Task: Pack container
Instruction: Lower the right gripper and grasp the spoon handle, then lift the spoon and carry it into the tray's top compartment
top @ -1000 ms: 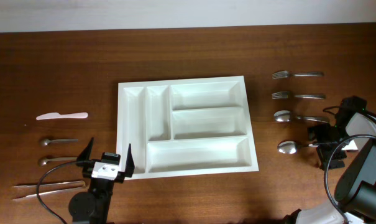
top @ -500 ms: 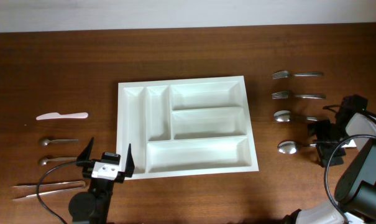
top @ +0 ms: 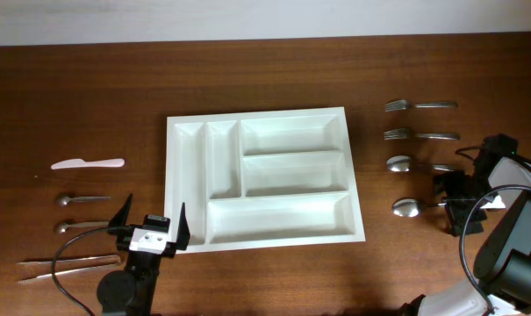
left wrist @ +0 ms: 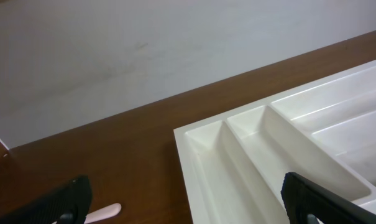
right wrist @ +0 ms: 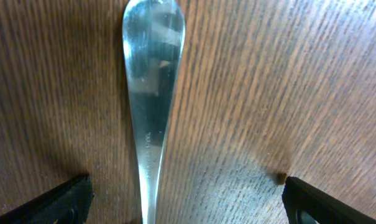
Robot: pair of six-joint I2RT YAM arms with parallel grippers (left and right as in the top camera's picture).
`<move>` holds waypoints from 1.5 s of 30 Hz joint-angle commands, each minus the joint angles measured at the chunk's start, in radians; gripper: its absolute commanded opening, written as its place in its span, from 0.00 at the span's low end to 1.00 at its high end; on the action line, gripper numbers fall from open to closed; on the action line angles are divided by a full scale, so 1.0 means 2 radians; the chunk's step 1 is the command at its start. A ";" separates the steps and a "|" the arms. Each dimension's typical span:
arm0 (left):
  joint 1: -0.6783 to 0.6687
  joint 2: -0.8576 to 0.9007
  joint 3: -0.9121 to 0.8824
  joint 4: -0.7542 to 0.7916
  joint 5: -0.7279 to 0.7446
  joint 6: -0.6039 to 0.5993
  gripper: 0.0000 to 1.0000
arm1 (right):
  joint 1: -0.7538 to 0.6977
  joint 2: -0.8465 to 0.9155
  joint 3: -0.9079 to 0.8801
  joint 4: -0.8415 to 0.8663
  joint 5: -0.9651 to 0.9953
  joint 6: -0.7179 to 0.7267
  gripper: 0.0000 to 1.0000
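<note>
Overhead, the white cutlery tray (top: 256,115) lies at the middle of the wooden table (top: 72,88), its two narrow slots on the left. The left gripper (top: 151,223) sits by the tray's near-left corner, fingers spread wide, holding nothing. The right gripper (top: 452,205) (likewise spread wide) straddles the handle of the nearest spoon (top: 408,208) on the right, clear of it on both sides in the right wrist view.

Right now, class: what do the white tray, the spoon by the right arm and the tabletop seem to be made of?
The container looks like moulded plastic: uniform white, faint gloss, rounded dividers. The spoon looks like polished metal, probably steel: silvery, mirror-like reflections. The table shows dark brown wood grain, matte; solid or veneer cannot be told.
</note>
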 commanded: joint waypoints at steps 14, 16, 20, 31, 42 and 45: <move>0.002 -0.004 -0.004 0.001 -0.005 -0.001 0.99 | -0.001 0.049 -0.013 -0.002 0.001 -0.001 0.45; 0.002 -0.004 -0.004 0.001 -0.005 -0.001 0.99 | 0.000 0.049 -0.013 -0.003 -0.002 -0.001 0.41; 0.002 -0.004 -0.004 0.001 -0.005 -0.001 0.99 | -0.001 0.049 -0.013 -0.004 -0.013 -0.001 0.26; 0.002 -0.004 -0.004 0.001 -0.005 -0.001 0.99 | 0.000 0.048 -0.009 -0.012 -0.016 -0.010 0.04; 0.002 -0.004 -0.004 0.001 -0.005 -0.001 0.99 | 0.044 0.047 0.097 -0.084 -0.015 -0.010 0.04; 0.002 -0.004 -0.004 0.001 -0.005 -0.001 0.99 | 0.073 0.047 0.147 -0.108 -0.016 -0.010 0.04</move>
